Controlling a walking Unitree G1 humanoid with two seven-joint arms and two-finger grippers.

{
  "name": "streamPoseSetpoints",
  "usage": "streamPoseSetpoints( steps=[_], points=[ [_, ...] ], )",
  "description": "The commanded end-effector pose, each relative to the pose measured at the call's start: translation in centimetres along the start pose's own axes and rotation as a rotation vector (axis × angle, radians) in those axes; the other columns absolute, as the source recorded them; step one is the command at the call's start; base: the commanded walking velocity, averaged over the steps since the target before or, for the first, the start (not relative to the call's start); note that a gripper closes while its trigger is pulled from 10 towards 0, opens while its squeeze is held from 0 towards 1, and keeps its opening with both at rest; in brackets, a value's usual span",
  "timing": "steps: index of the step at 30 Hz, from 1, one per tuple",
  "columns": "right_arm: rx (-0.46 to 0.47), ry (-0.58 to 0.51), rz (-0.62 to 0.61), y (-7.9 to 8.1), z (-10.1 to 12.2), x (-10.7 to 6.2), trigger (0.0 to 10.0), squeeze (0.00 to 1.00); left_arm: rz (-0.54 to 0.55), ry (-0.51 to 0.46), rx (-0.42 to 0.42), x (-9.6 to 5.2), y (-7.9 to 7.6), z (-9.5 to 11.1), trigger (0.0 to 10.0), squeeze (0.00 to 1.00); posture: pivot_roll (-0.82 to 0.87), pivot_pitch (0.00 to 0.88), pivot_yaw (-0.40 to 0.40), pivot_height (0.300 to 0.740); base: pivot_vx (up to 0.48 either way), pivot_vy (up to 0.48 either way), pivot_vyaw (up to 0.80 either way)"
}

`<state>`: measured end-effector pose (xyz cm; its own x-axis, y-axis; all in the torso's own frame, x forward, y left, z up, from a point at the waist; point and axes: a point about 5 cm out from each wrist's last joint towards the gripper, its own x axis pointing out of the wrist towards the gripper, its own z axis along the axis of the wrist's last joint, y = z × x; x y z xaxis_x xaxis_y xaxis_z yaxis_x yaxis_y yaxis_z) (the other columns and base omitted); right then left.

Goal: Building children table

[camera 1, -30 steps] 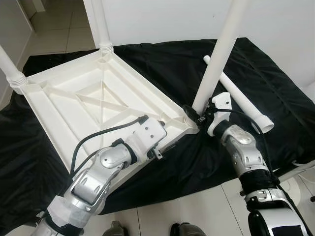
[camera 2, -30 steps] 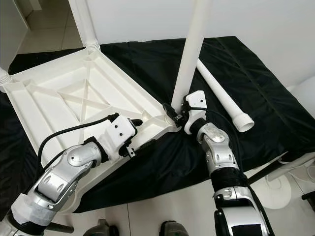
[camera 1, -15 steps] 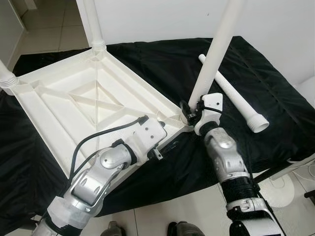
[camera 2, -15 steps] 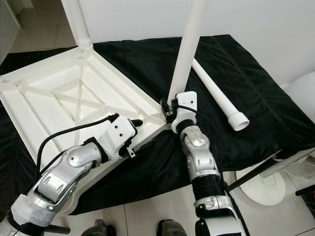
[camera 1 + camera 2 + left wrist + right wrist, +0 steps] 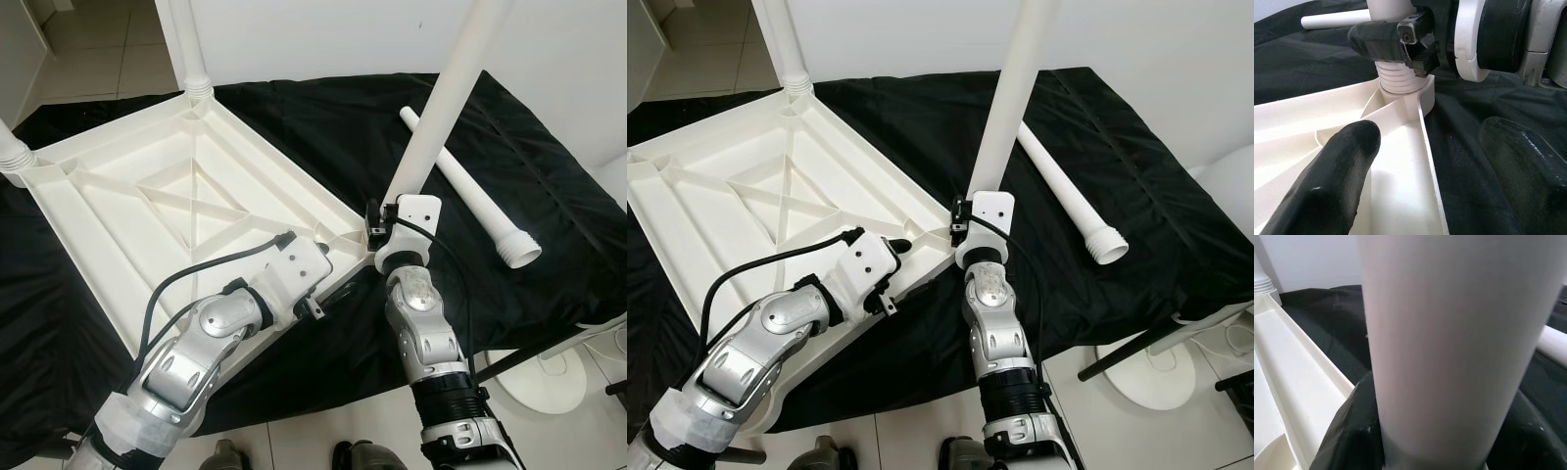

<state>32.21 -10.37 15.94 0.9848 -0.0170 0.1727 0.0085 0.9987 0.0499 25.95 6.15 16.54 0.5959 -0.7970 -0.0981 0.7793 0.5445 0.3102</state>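
**White leg close before the right wrist camera**

A thick white table leg (image 5: 1449, 347) stands upright through the frame's middle. The right end effector (image 5: 1435, 450) clasps its base, one dark finger (image 5: 1352, 431) curving at lower left. The white tabletop rim (image 5: 1303, 382) runs along the left, over black cloth (image 5: 1327, 318). Another leg's ribbed base (image 5: 1261, 281) shows upper left.
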Motion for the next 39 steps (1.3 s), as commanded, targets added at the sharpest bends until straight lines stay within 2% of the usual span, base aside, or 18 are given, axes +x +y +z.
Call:
streamPoseSetpoints(
  steps=[1, 10, 11, 12, 13, 14, 16, 18, 19, 21, 22, 23, 25, 30, 33, 39],
  points=[
    [0.006, 0.021, -0.008, -0.5, -0.5, -0.2, 10.0, 1.0, -0.071, -0.002, 0.0, 0.1, -0.5, 0.0, 10.0, 0.0, -0.06, 0.079, -0.01, 0.74, 0.0, 0.0, 0.0],
    [0.013, -0.034, 0.03, -1.5, 0.1, -0.2, 10.0, 1.0, -0.076, -0.002, 0.003, 0.1, -0.5, 0.0, 10.0, 0.0, -0.06, 0.064, -0.006, 0.74, 0.0, 0.0, 0.0],
    [0.007, -0.041, 0.051, -2.0, 0.1, -0.2, 10.0, 1.0, -0.078, -0.002, 0.003, 0.1, -0.6, 0.0, 10.0, 0.0, -0.06, 0.064, -0.006, 0.74, 0.0, 0.0, 0.0],
    [-0.001, -0.039, 0.099, -2.6, 0.0, -0.1, 10.0, 0.29, -0.08, -0.001, 0.003, 0.1, -0.6, 0.0, 10.0, 0.0, -0.06, 0.061, -0.004, 0.74, 0.0, 0.0, 0.0],
    [-0.001, -0.039, 0.099, -2.6, 0.0, -0.1, 10.0, 0.29, -0.08, -0.001, 0.003, 0.1, -0.6, 0.0, 10.0, 0.0, -0.06, 0.061, -0.004, 0.74, 0.0, 0.0, 0.0],
    [0.003, -0.037, 0.132, -3.2, -0.1, -0.1, 10.0, 0.0, -0.082, -0.001, 0.003, 0.1, -0.7, 0.0, 10.0, 0.0, -0.06, 0.059, -0.003, 0.74, 0.0, 0.0, 0.0],
    [0.003, -0.037, 0.132, -3.2, -0.1, -0.1, 10.0, 0.0, -0.082, -0.001, 0.003, 0.1, -0.7, 0.0, 10.0, 0.0, -0.06, 0.059, -0.003, 0.74, 0.0, 0.0, 0.0],
    [-0.033, -0.011, 0.231, -4.4, -0.4, 0.1, 10.0, 0.0, -0.088, 0.0, 0.005, 0.1, -0.7, 0.0, 10.0, 0.0, -0.07, 0.057, 0.002, 0.74, 0.0, 0.0, 0.0],
    [-0.033, -0.011, 0.231, -4.4, -0.4, 0.1, 10.0, 0.0, -0.088, 0.0, 0.005, 0.1, -0.7, 0.0, 10.0, 0.0, -0.07, 0.057, 0.002, 0.74, 0.0, 0.0, 0.0],
    [-0.072, 0.019, 0.349, -5.0, -0.8, 0.2, 10.0, 0.0, -0.091, -0.001, 0.006, 0.2, -0.6, 0.0, 10.0, 0.0, -0.07, 0.055, 0.008, 0.74, 0.0, 0.0, 0.0],
    [-0.072, 0.019, 0.349, -5.0, -0.8, 0.2, 10.0, 0.0, -0.091, -0.001, 0.006, 0.2, -0.6, 0.0, 10.0, 0.0, -0.07, 0.055, 0.008, 0.74, 0.0, 0.0, 0.0],
    [-0.088, 0.034, 0.414, -5.2, -0.8, 0.4, 10.0, 0.0, -0.094, -0.002, 0.008, 0.2, -0.6, 0.0, 10.0, 0.0, -0.07, 0.054, 0.011, 0.74, 0.0, 0.0, 0.0],
    [-0.113, 0.035, 0.463, -5.4, -0.8, 0.6, 10.0, 0.0, -0.095, -0.002, 0.01, 0.3, -0.6, 0.0, 10.0, 0.0, -0.07, 0.054, 0.013, 0.74, 0.0, 0.0, 0.0],
    [-0.14, 0.052, 0.551, -5.5, -0.7, 1.0, 10.0, 0.0, -0.097, -0.003, 0.013, 0.3, -0.5, 0.1, 10.0, 0.0, -0.07, 0.053, 0.015, 0.74, 0.0, 0.0, 0.0],
    [-0.211, 0.06, 0.636, -5.3, -0.5, 1.9, 10.0, 0.0, -0.099, -0.002, 0.008, 0.4, -0.6, 0.1, 10.0, 0.0, -0.07, 0.053, 0.016, 0.74, 0.0, 0.0, 0.0],
    [-0.234, 0.063, 0.691, -5.2, -0.3, 2.6, 10.0, 0.0, -0.104, 0.009, 0.002, 0.5, -0.8, -0.2, 10.0, 0.0, -0.06, 0.056, 0.017, 0.74, 0.0, 0.0, 0.0]
  ],
)
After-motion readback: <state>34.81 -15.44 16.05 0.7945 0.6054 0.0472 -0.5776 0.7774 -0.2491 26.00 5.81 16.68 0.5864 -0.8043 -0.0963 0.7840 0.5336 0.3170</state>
